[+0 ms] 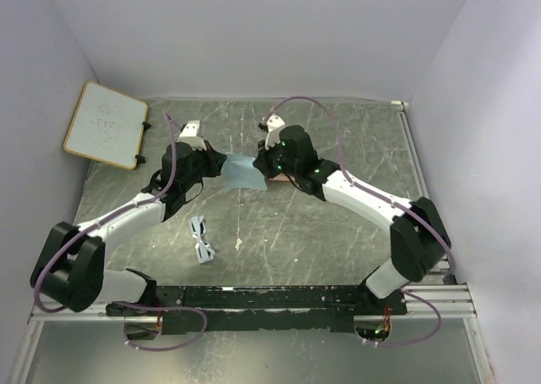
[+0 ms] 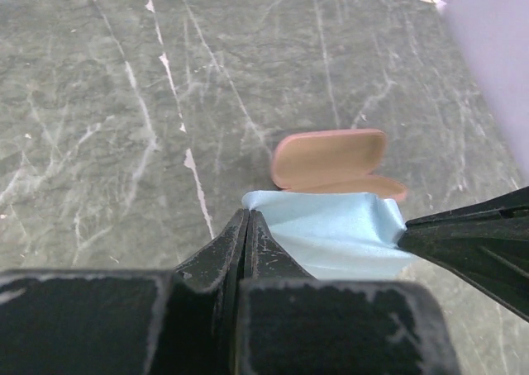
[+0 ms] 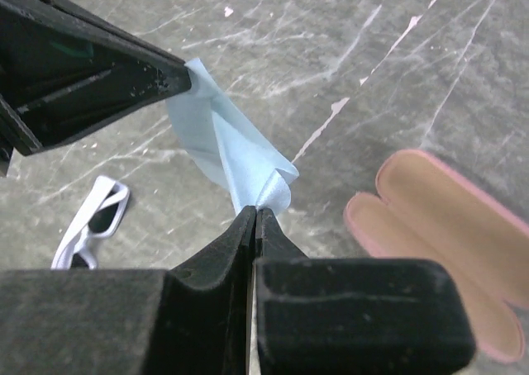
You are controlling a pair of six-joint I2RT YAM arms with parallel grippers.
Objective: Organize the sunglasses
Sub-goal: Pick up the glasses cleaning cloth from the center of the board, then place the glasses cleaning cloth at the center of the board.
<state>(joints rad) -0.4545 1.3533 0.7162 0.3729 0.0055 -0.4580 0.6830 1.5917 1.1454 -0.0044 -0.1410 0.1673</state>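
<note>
The white-framed sunglasses (image 1: pixel 201 239) lie on the table in front of the arms, apart from both grippers; they also show at the left of the right wrist view (image 3: pixel 89 221). Both grippers hold the light blue cloth (image 1: pixel 243 172) stretched between them above the table. My left gripper (image 2: pixel 247 215) is shut on one corner of the cloth (image 2: pixel 339 233). My right gripper (image 3: pixel 255 213) is shut on the opposite corner of the cloth (image 3: pixel 221 144). The open tan-pink case (image 2: pixel 331 161) lies just beyond the cloth, mostly hidden in the top view; it also shows in the right wrist view (image 3: pixel 446 226).
A small whiteboard (image 1: pixel 105 123) leans at the back left corner. White walls close in the marbled table (image 1: pixel 338 232) on three sides. A black rail (image 1: pixel 279 298) with the arm bases runs along the near edge.
</note>
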